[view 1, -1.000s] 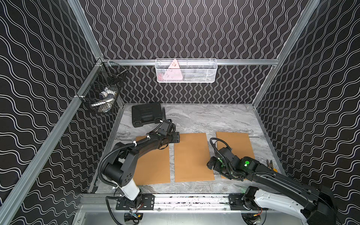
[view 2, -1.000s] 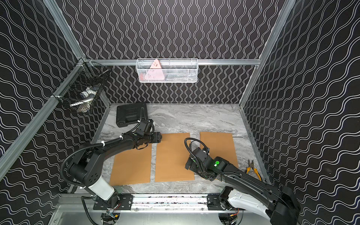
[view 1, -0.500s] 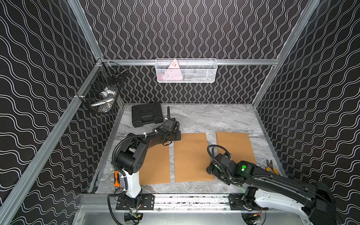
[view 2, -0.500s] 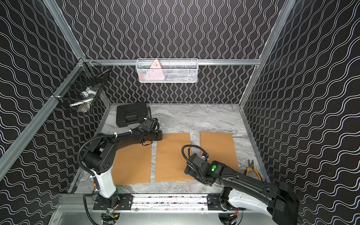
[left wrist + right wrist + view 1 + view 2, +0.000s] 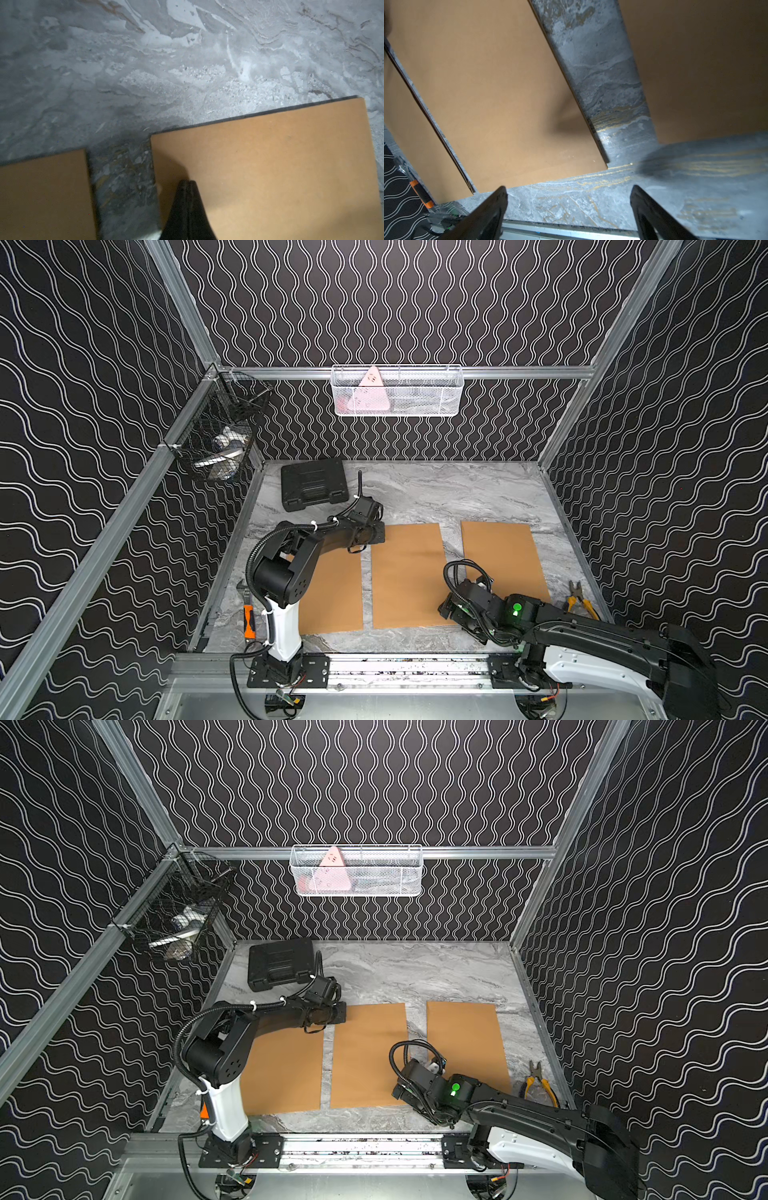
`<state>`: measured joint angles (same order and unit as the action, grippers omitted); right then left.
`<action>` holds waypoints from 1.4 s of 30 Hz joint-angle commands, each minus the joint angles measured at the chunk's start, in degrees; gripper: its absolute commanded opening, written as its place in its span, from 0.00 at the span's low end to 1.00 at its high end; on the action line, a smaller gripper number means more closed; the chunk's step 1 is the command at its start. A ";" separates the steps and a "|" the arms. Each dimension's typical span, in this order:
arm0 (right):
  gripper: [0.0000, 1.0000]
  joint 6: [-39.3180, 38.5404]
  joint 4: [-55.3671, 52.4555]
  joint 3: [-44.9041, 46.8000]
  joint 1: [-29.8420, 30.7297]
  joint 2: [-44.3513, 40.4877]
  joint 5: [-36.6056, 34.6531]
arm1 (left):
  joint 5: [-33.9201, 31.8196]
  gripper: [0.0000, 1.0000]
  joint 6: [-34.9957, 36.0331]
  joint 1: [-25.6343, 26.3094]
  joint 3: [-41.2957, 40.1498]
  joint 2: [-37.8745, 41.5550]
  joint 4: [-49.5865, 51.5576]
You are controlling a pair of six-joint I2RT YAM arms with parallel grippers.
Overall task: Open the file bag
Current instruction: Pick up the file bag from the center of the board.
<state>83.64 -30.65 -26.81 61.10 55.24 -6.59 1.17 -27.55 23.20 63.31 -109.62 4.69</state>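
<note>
While the white basket (image 5: 436, 400) holds 1 pink triangle (image 5: 370, 396), left hand (image 5: 188, 184) is closed and right hand (image 5: 569, 190) gapes wide.

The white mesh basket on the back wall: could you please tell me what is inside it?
Inside the white mesh basket, a pink triangular item stands at its left end. Pale shapes lie along the bottom, but the mesh hides what they are.

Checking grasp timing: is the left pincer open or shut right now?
Shut. In the left wrist view the left pincer has its fingers pressed together, no gap, over a brown folder.
</note>
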 commanded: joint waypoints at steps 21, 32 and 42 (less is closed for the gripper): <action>0.93 12.10 16.52 11.41 1.30 -3.36 -5.69 | -4.12 0.00 -4.16 0.68 -6.86 0.86 -0.34; 0.93 8.84 24.35 11.96 1.28 -1.73 -9.33 | -4.18 0.00 -4.57 1.84 -8.11 0.20 -0.46; 0.94 1.17 28.24 9.85 1.26 -1.12 -10.74 | -4.09 0.00 -5.23 2.54 -8.46 -0.94 -0.93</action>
<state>88.31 -4.89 -16.16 62.41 53.78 -15.77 -6.00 -31.38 25.34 55.75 -109.06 -8.03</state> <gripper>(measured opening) 0.937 0.050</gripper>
